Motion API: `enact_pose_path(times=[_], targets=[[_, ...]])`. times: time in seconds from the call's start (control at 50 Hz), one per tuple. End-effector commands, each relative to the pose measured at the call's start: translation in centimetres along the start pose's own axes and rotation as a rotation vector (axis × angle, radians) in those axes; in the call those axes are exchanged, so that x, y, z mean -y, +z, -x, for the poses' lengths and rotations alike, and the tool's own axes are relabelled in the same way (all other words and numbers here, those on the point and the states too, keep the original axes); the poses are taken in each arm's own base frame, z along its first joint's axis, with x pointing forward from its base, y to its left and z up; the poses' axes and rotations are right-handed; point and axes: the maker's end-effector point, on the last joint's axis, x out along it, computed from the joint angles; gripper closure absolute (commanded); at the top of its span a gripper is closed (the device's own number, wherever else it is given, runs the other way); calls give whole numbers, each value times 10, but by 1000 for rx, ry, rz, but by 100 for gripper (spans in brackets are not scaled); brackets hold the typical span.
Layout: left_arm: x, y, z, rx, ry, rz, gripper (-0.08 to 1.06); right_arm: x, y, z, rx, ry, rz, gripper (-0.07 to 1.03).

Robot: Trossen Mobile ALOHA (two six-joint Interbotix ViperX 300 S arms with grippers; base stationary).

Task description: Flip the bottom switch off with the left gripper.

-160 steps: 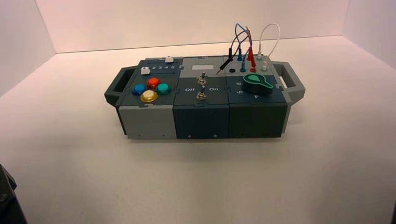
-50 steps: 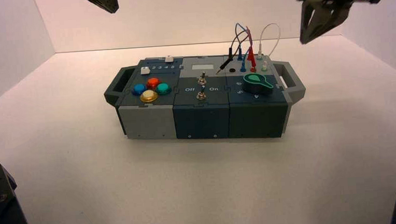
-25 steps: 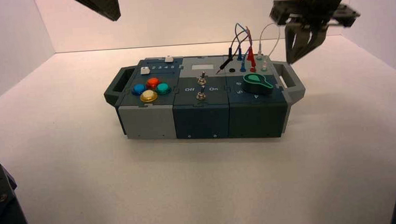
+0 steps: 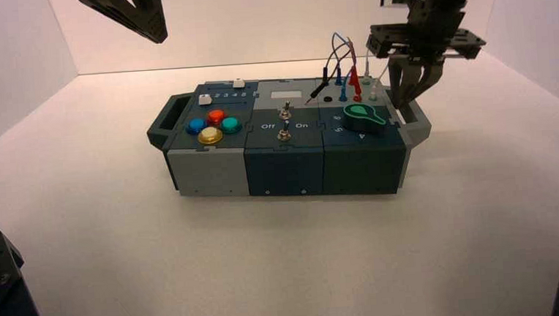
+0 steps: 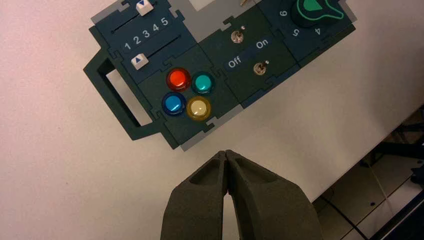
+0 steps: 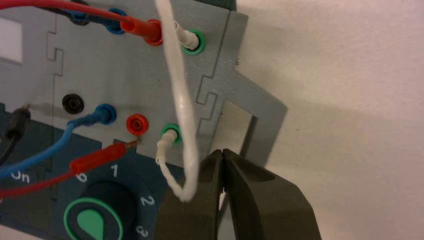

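Box [image 4: 284,165] carries 2 toggles, 4 buttons, 2 sliders, 1 knob.

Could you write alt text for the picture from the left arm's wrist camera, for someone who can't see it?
The left claw, shut, hangs above the table short of a dark box. The box shows four coloured buttons, two sliders and two small toggles, including the bottom switch.

Left gripper [image 5: 226,152] seen closed, off the box [image 5: 150,82]; bottom switch [image 5: 259,68] seen beside the "Off"/"On" lettering.
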Motion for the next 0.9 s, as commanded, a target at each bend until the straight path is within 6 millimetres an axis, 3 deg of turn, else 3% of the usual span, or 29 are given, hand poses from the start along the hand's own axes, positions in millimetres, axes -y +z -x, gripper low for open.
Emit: enact_pose_path(times=[0.02, 0.6, 0.9], targets=[[1, 6, 4, 24, -4, 1, 101, -2, 10, 2, 21, 2, 5, 99], [17, 14, -1, 2, -90, 109, 101, 0, 5, -7, -14, -2, 8, 98], [30, 15, -23, -98, -123, 134, 101, 0, 3, -15, -42, -4, 7, 98]])
